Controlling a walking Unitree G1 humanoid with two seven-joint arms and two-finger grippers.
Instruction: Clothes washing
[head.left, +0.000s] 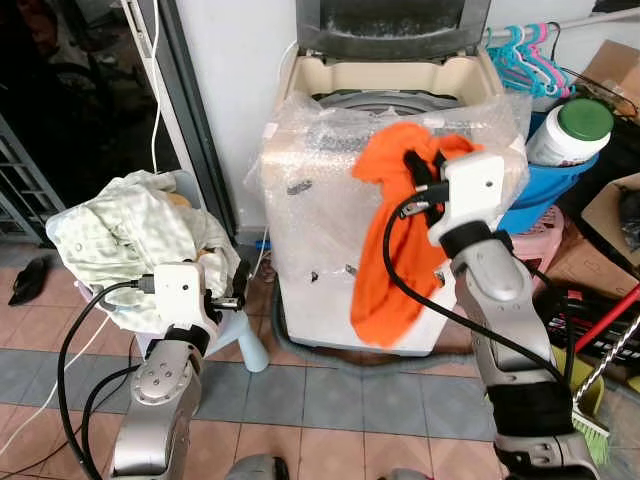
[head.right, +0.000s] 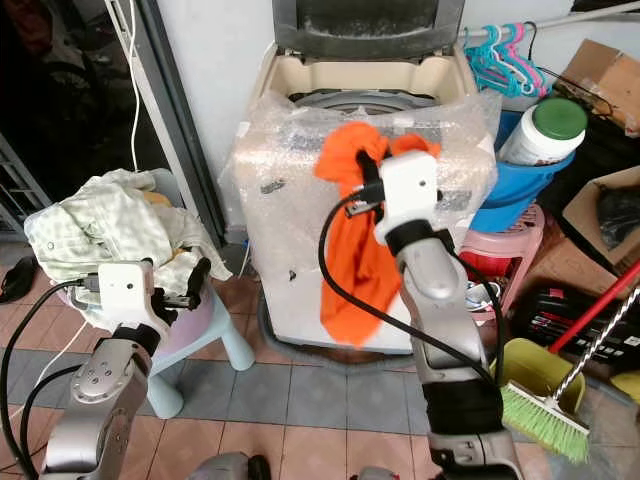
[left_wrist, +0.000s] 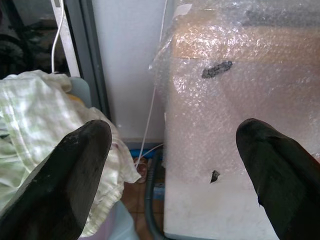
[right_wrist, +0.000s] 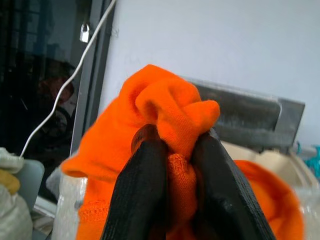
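The right gripper (right_wrist: 172, 150), clenched on the orange garment (head.left: 385, 270) before the washing machine (head.left: 400, 90), risks snagging trailing cloth on the rim; the left gripper (left_wrist: 175, 165) stands released.

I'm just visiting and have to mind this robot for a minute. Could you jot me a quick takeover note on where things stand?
Right gripper: shut on the bright orange cloth garment, held up at the front rim of the bubble-wrapped white top-loading washing machine; most of it hangs down outside.
Left gripper: open, empty, low beside the pile of pale green checked laundry on a light plastic stool.
Done: machine lid open, orange garment lifted.
Left: drop it into the drum, then load the checked laundry.
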